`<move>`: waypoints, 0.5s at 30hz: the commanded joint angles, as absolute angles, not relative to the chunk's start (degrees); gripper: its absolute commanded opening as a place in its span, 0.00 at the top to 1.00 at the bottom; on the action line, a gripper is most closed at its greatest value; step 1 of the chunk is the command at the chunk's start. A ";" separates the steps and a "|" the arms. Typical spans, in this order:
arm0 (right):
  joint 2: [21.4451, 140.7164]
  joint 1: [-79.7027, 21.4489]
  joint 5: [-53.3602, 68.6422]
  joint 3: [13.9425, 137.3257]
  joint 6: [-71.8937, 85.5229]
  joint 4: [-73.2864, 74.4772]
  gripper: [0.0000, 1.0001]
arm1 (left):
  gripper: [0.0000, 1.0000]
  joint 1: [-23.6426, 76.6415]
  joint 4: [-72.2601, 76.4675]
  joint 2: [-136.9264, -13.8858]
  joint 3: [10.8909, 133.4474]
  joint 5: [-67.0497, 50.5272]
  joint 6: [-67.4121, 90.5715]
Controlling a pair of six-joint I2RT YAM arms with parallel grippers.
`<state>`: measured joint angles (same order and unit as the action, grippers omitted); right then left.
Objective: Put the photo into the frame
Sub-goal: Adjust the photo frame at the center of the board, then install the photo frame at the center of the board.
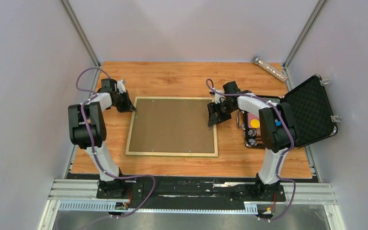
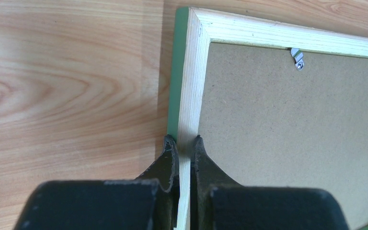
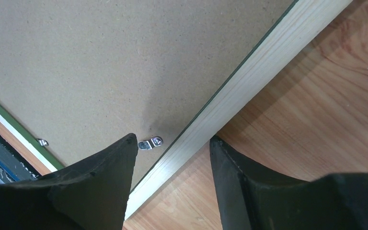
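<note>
The frame (image 1: 172, 154) lies face down in the middle of the table, pale wood back up, with a brown backing board (image 1: 172, 125) filling it. The photo is hidden. My left gripper (image 1: 132, 109) is shut on the frame's left rail (image 2: 191, 86), one finger on the green outer edge and the other on the board side (image 2: 183, 140). My right gripper (image 1: 212, 117) stands open over the right rail (image 3: 249, 81), one finger above the board and the other above the table (image 3: 172, 139). A small metal clip (image 3: 151, 143) sits by my right gripper's fingertip.
An open black foam-lined case (image 1: 311, 112) stands at the right, with small colourful items (image 1: 254, 127) inside it near my right arm. A clear tube (image 1: 270, 68) lies at the back right corner. Grey walls close in on three sides.
</note>
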<state>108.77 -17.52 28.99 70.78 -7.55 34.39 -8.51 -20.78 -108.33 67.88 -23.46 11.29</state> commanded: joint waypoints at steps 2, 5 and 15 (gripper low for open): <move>109.27 -19.85 27.25 69.98 -6.41 32.01 0.40 | 1.00 -8.79 -27.74 -109.93 64.07 -23.67 13.75; 108.87 -21.74 23.05 69.19 -6.95 31.43 0.41 | 1.00 -8.84 -27.52 -109.52 63.90 -23.74 13.85; 108.23 -25.72 15.14 67.00 -7.50 29.68 0.43 | 1.00 -8.79 -27.25 -109.07 63.72 -24.27 13.89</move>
